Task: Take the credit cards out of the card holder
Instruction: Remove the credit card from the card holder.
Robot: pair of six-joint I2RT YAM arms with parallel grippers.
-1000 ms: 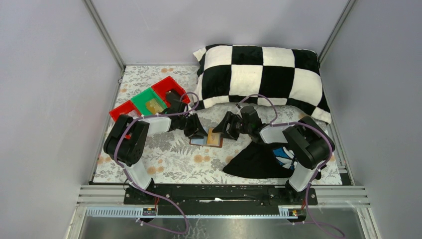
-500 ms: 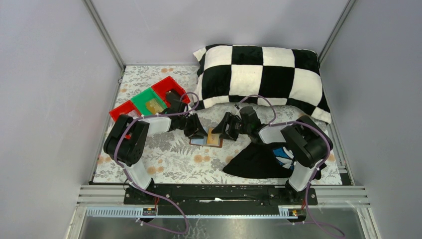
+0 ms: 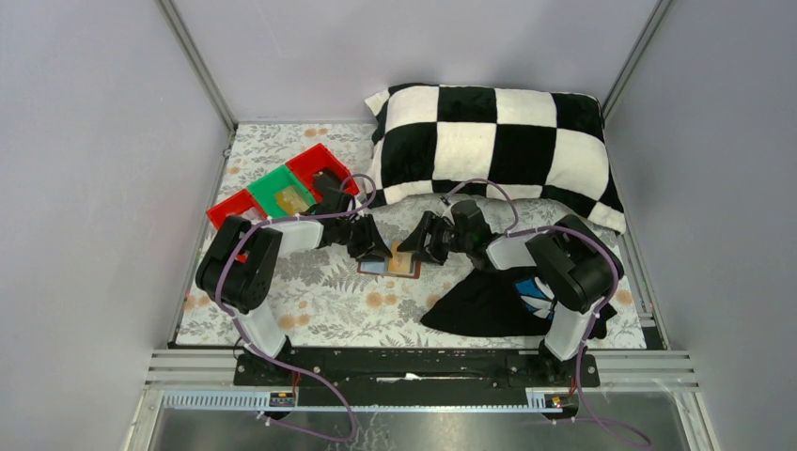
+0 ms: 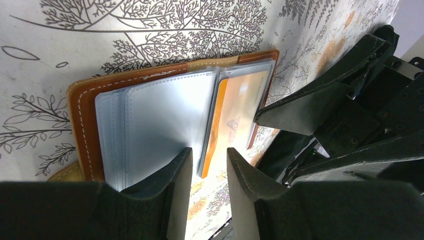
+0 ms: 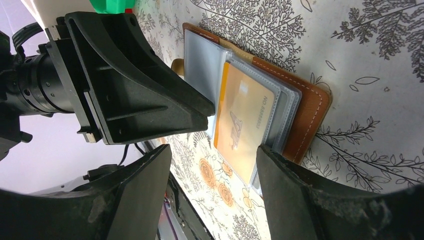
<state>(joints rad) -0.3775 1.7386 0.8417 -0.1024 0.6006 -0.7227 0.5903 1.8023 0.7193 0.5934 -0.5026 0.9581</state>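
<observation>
The brown wallet lies open on the flowered tablecloth, mid-table between both arms. An orange card sits in its right clear sleeve. The left gripper hangs over the fold, fingers slightly apart, pinching nothing; the right gripper is spread wide by the card

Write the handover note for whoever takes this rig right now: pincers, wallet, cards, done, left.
Left pincer: jaws slightly apart over the card holder's clear sleeves, clamping nothing visible.
Right pincer: open wide, a finger on either side of the card's end, gripping nothing.
The card holder lies open on the table between the arms, with the beige-orange card inside its sleeve.
Done: holder opened.
Left: pull that card out. Unclear whether the other sleeves hold cards.
</observation>
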